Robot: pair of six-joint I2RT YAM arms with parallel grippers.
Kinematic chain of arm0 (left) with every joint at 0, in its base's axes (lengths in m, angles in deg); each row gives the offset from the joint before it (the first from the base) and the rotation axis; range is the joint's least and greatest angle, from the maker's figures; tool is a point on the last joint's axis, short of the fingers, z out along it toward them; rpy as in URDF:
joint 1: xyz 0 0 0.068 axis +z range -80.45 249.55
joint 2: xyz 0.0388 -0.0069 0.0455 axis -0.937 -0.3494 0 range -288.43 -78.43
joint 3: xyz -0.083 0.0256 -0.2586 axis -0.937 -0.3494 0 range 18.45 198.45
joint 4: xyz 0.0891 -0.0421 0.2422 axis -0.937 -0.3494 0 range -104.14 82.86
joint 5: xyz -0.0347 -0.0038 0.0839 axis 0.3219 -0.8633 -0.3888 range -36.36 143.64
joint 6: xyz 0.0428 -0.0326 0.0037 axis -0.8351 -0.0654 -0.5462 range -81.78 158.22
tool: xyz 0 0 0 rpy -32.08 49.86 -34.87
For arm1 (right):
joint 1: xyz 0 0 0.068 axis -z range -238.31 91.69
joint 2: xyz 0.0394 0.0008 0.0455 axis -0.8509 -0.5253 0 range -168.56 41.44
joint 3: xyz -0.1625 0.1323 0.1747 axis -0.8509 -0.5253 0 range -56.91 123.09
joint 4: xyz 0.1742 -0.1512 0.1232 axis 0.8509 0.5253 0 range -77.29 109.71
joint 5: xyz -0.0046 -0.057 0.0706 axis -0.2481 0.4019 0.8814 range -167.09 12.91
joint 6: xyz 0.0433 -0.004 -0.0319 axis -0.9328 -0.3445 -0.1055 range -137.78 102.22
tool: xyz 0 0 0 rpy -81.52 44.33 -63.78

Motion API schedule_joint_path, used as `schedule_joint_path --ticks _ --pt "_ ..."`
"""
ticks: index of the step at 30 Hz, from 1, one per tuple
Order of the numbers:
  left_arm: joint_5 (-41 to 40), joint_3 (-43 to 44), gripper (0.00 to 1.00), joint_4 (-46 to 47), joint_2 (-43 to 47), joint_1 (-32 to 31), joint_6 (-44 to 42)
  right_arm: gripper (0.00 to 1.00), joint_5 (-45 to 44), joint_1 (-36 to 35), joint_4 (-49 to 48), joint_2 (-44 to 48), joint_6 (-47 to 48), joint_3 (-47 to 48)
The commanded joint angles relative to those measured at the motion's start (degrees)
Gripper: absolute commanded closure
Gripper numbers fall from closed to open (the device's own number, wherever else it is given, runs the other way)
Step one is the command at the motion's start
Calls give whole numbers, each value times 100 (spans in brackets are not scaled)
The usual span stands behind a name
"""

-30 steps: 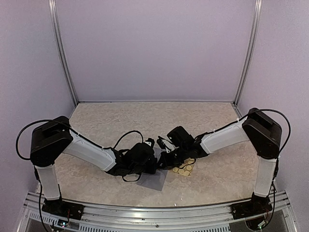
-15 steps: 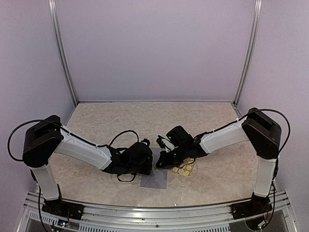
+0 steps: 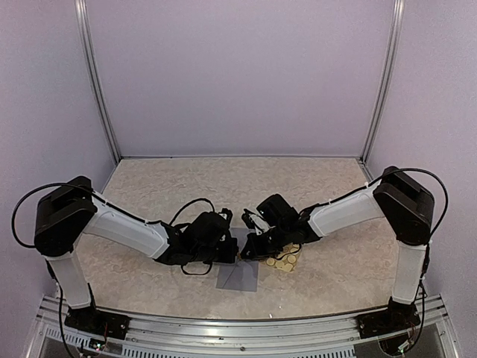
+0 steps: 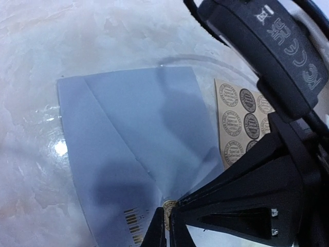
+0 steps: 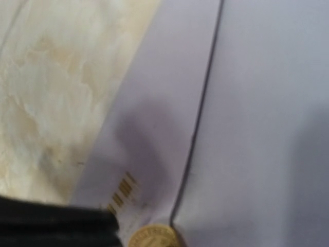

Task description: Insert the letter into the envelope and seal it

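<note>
Eyeing envelope (image 4: pixel 144 134): grey-lavender paper, flat, triangular flap folded down, crease running diagonal.
Flap tip: small round gold sticker (image 4: pixel 168 208) sits on it; gold barcode (image 4: pixel 132 222) printed just beside.
Position: on the marbled table (image 3: pixel 149 186), near its front edge, between my two arms; tan sticker sheet (image 4: pixel 239 123) just beside its right side.
Left gripper (image 3: pixel 228 252): low over the envelope's middle; jaws almost together.
Right gripper (image 3: pixel 247 249): low at the same place, one finger (image 5: pixel 51 226) just beside the sticker; contact unclear, jaws shut.
</note>
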Motion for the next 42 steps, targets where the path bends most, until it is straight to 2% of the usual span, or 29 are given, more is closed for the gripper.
schedule_joint_path --ticks 1,17,25,42 --pt "389 -48 97 476 -148 40 122 100 -310 -43 329 -276 -17 -73" --pt "428 -153 100 446 -770 44 251 100 -290 -39 343 -309 -16 -46" --pt "44 -203 100 -238 -869 -4 241 100 -645 -41 398 -233 -172 -45" --pt "131 -455 100 -306 -1054 -26 321 100 -1268 91 157 50 -889 -223"
